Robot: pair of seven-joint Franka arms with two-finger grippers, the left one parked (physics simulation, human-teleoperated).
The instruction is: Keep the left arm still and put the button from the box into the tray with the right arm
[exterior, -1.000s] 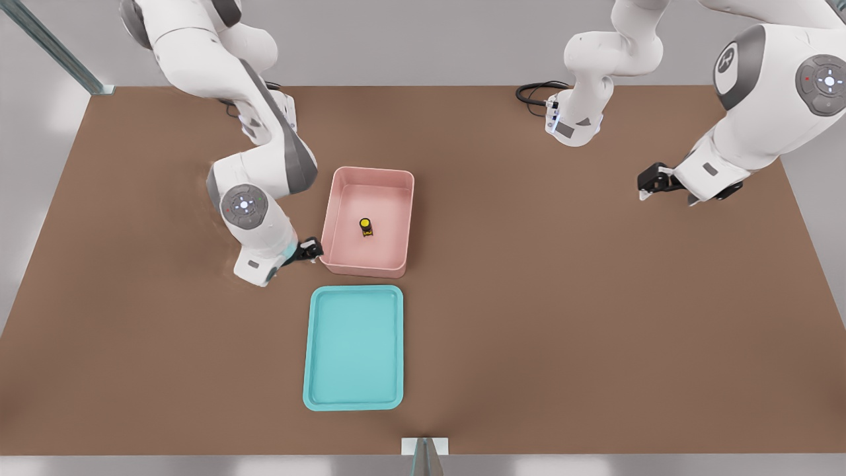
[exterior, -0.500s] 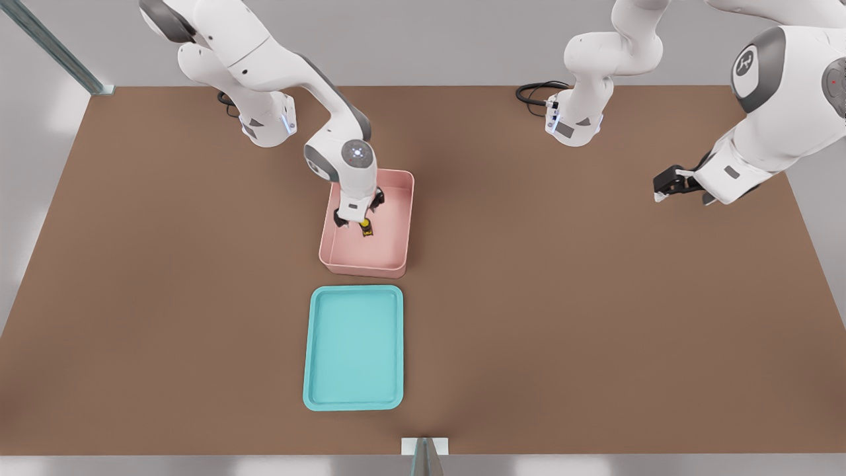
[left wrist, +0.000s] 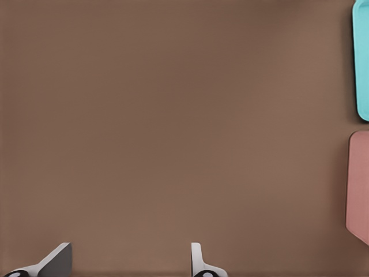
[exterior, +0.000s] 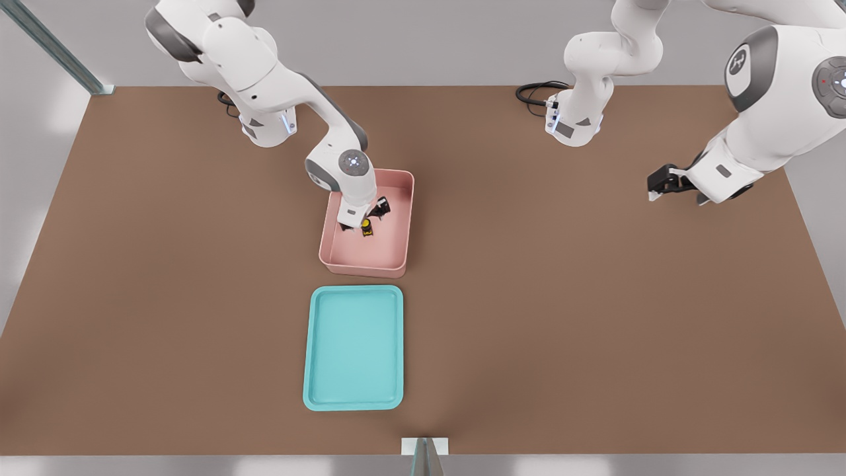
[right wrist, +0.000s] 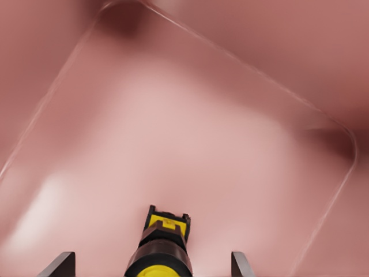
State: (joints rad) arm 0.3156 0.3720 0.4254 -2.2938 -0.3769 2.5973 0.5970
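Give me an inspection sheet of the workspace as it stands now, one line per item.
Surface: brown table, flat, no marks seen.
Job's things: button stands upright on the floor of the pink box; teal tray lies apart from the box, nearer the camera, with nothing in it.
Clutter: nothing seen.
Grippers: gripper is down inside the box, open, with one finger on each side of the button, not touching it.
Cables: black cable coiled by the arm base at the far edge.
Surroundings: grey walls; metal frame post at the far corner on the front view's left.
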